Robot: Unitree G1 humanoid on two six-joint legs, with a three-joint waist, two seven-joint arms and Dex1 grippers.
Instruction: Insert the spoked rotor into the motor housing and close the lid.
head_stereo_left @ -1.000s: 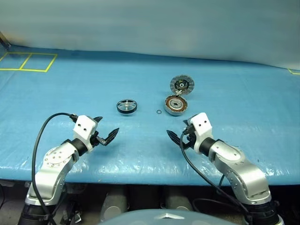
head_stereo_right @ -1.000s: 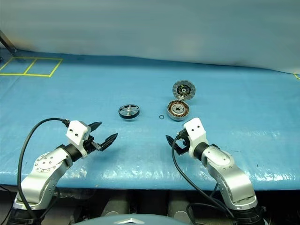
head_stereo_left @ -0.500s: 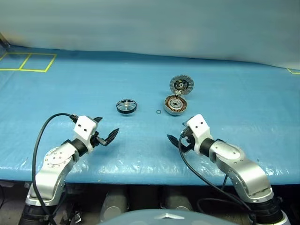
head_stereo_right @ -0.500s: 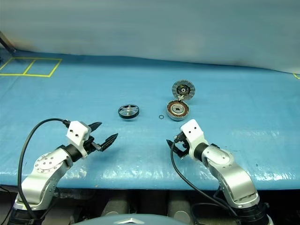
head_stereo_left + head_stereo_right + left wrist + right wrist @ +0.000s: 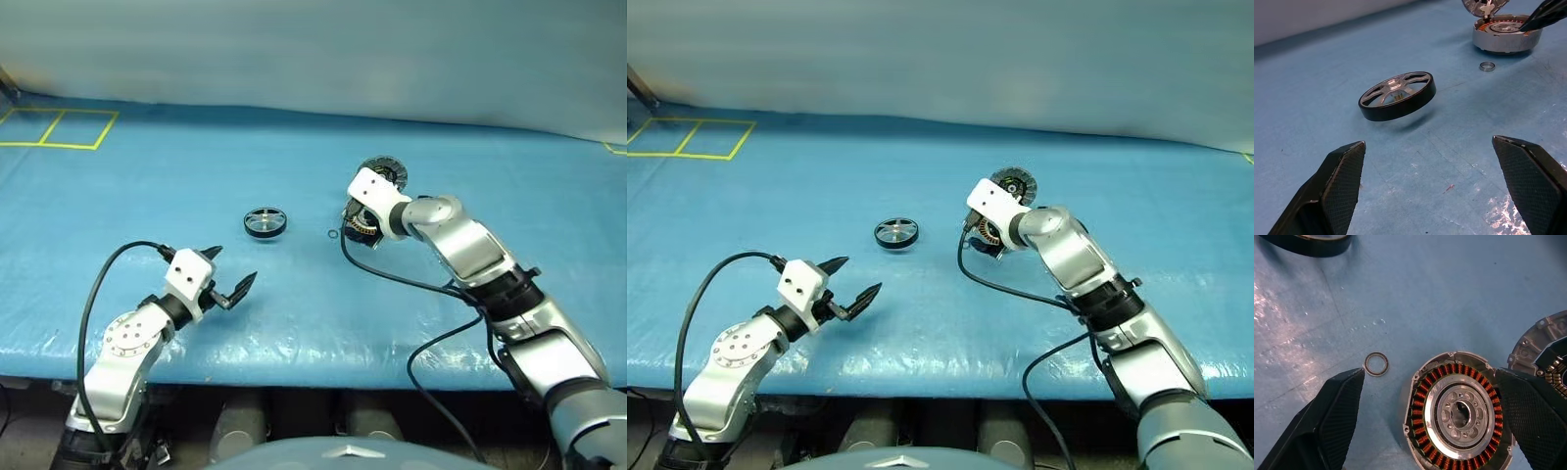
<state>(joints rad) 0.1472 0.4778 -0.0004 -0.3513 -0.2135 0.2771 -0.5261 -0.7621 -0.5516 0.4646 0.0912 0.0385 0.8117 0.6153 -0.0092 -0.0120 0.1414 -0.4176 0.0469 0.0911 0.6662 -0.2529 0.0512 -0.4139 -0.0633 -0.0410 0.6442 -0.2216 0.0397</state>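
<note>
On the blue sheet [image 5: 147,186], the rotor [image 5: 265,222] is lying flat, well apart from both grippers. Right of it the housing [image 5: 1457,411] is sitting with its copper windings facing up, and the lid [image 5: 388,172] is lying open just behind it, joined at the edge. A small loose ring [image 5: 1376,364] is resting on the sheet just beside the housing, between it and the rotor. The right gripper [image 5: 982,235] is hanging directly over the housing with its fingers spread wide, holding nothing. The left gripper [image 5: 228,275] is hovering near the front edge of the sheet, pointing toward the rotor, its fingers [image 5: 1339,171] also standing wide apart and gripping nothing.
</note>
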